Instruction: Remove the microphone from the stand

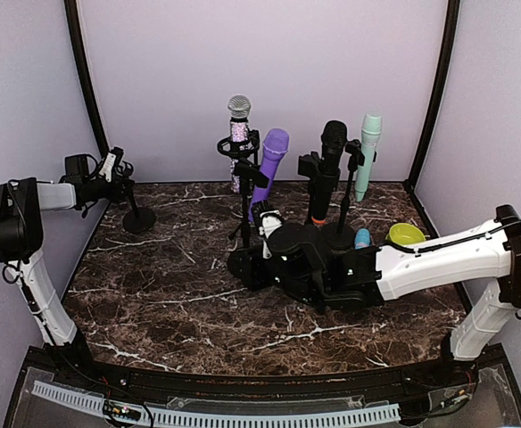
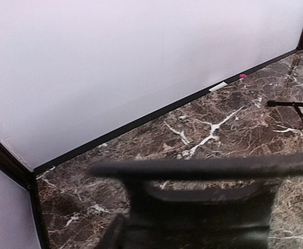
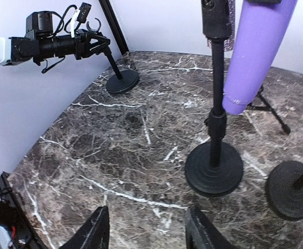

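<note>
The purple microphone (image 1: 272,153) sits tilted in its stand (image 3: 214,168) near the middle of the back edge of the bench (image 1: 171,303). The right end effector (image 3: 149,228) is held well above the bench in front of the stand, fingers spread wide, empty. A careless tug could tip that stand into the neighbouring stands (image 3: 291,189). The left end effector (image 1: 113,183) is at a small stand (image 1: 138,218) in the far left corner; its grip I can't tell.

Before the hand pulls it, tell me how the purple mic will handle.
The purple mic looks rigid and smooth, so probably slippery to grip. Round-bodied, it would likely roll if laid down. It widens toward the top, so perhaps top-heavy.
</note>
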Available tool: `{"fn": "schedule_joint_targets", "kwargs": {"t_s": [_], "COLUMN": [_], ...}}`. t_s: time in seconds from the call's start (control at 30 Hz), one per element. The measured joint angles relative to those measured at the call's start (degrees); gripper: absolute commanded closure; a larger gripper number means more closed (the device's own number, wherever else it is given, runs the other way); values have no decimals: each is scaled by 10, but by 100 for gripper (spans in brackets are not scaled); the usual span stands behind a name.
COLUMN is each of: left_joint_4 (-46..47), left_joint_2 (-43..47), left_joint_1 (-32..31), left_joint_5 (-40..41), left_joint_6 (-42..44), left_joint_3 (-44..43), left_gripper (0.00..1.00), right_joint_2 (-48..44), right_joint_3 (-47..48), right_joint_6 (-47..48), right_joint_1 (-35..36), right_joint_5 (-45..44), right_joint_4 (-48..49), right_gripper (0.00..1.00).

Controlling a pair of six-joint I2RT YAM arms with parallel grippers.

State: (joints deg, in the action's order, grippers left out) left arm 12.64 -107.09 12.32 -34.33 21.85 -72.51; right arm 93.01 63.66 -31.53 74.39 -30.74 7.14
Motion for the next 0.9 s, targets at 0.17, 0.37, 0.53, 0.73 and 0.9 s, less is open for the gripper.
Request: {"fn": "schedule_joint_targets", "kwargs": {"t_s": [0.17,0.37,0.53,0.73,0.9], "left_joint_4": [9,-15,-73,-235,-359], "left_joint_2": [-1,29,103,176,232], "left_joint_1": [7,10,10,10,10], "left_joint_5": [-2,-22,-27,-56,-118], "left_joint_6": [-7,-17,-10,36,70], "left_joint_3": [0,10,22,-5,0], "left_gripper": [23,1,1,1,1], "right_joint_2": [-31,-77,-93,-89,-47], "right_joint_3": [-15,-29,-29,-29,-24], "right_joint_6": [7,39,85,132,178], "right_joint_1": [-3,-49,-110,-141,-146], "right_joint_5": [-47,-42,9,62,88], "right_joint_4": [-26,-21,9,57,136], "right_gripper": [34,24,19,16,12]}}
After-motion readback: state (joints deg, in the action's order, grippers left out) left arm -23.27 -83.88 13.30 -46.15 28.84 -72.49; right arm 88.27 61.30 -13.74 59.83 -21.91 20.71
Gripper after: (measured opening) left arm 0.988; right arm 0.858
